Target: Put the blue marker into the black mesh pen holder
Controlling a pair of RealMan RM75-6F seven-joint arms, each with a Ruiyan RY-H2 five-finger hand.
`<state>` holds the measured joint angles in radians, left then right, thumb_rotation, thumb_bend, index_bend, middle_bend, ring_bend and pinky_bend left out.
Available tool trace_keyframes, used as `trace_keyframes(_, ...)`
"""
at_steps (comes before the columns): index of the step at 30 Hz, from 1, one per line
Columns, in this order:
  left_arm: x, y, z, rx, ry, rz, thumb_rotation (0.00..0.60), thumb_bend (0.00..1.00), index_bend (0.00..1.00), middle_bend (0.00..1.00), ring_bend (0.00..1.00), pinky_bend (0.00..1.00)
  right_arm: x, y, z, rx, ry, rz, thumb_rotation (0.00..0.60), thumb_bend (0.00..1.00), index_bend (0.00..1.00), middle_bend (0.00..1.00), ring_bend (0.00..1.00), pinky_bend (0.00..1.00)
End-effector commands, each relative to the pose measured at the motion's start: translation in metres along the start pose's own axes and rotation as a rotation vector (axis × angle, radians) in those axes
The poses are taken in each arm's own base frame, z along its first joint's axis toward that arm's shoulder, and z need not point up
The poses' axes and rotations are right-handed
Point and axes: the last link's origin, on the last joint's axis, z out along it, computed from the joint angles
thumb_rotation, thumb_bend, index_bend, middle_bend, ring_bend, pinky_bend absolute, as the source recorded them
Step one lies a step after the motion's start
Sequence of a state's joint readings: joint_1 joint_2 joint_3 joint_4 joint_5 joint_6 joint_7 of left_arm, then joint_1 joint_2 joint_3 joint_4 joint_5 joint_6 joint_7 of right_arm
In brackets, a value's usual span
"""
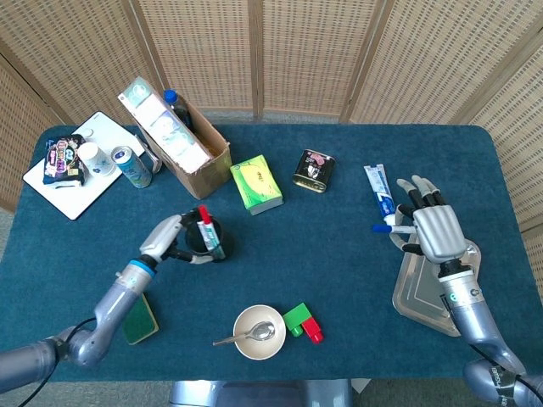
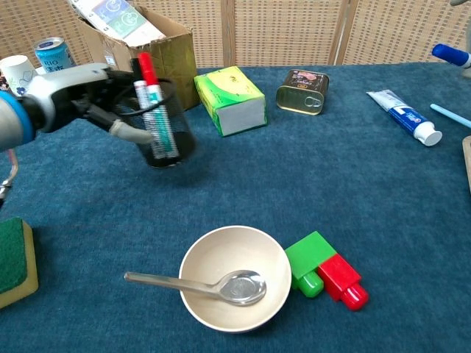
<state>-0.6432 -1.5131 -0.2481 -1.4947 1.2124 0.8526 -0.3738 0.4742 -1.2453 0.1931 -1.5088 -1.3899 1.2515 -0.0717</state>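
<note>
My left hand [image 1: 170, 242] grips the black mesh pen holder [image 1: 207, 242] left of the table's middle. The holder [image 2: 166, 134] leans a little and carries a red-capped marker [image 2: 147, 68] and a second pen. In the chest view the left hand [image 2: 77, 82] sits just left of the holder. Far to the right, my right hand [image 1: 434, 231] holds the blue marker [image 1: 390, 228] level above the cloth, its blue end pointing left. The chest view shows only the marker's tip [image 2: 449, 53] at the right edge.
A green tissue box [image 1: 256, 184] and a tin can [image 1: 314, 170] lie between the hands, further back. A toothpaste tube [image 1: 378, 188] and a metal tray [image 1: 428, 292] are beside the right hand. A bowl with a spoon [image 1: 260, 331], green and red blocks [image 1: 303, 322], a sponge [image 1: 136, 318] and a cardboard box [image 1: 182, 140] also stand here.
</note>
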Motion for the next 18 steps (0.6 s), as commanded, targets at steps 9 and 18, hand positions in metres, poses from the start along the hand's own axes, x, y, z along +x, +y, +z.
trace_keyframes(9,-0.078,0.051,0.038,-0.038,-0.163,-0.025,0.600,0.14,0.39,0.41,0.31,0.42,0.006,0.011,-0.002,-0.031,0.007,0.013,0.600,0.48,0.61,0.15,0.01,0.14)
trace_keyframes(18,-0.102,0.064,0.047,-0.060,-0.163,0.044,0.600,0.14,0.39,0.41,0.30,0.42,0.011,0.025,-0.005,-0.057,0.010,0.014,0.600,0.48,0.61,0.16,0.01,0.14)
